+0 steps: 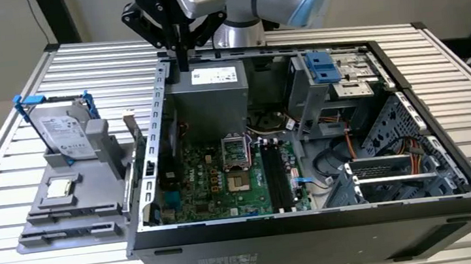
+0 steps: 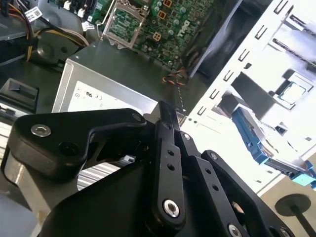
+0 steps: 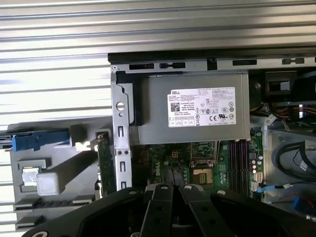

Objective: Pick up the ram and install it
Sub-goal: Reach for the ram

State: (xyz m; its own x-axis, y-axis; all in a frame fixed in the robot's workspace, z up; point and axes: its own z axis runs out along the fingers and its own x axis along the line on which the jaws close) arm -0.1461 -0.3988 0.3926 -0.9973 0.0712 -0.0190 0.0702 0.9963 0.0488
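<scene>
the task looks all but done. a card with a metal bracket stands on edge in the gray holder [image 1: 69, 215] just outside the computer case [image 1: 315, 225], close against the case's perforated side wall — the ram has been lifted out of the holder, and nothing touches it. on the same holder, farther from the case, are the hard drive [image 1: 65, 133] in its blue-handled frame and the small processor chip [image 1: 60, 187].

the gripper [image 1: 183, 62] hangs above the case's top corner, over the power supply [image 1: 210, 95], well apart from the ram. its fingers appear drawn together and empty, most plainly in the second wrist view.

inside the case, the long dark memory slots [image 1: 279, 180] beside the cpu socket appear to hold ram. so, as i judge it, both the pick and the install are done.
</scene>
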